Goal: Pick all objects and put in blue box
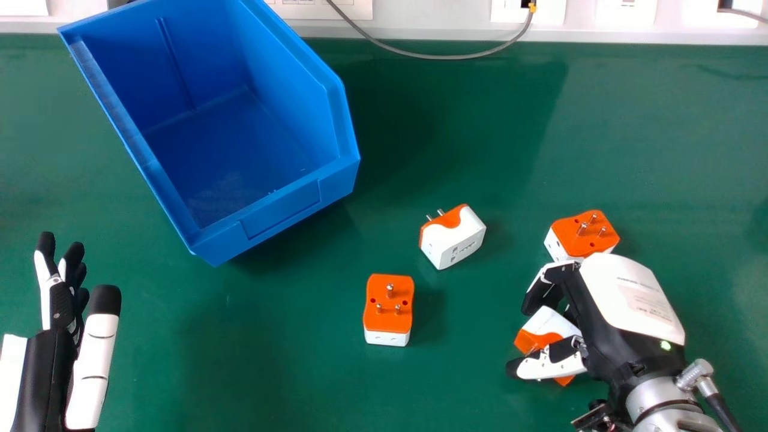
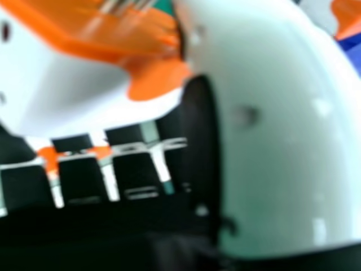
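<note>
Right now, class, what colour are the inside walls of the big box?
Plain blue, seen best in the head view, where the box stands open.

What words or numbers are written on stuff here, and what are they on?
No text is clear enough to read.
White back of the robot's right hand: grey print, too small to read.
White side of the orange-and-white plug adapter with pins toward the blue plastic box: small dark marks, too small to tell.
</note>
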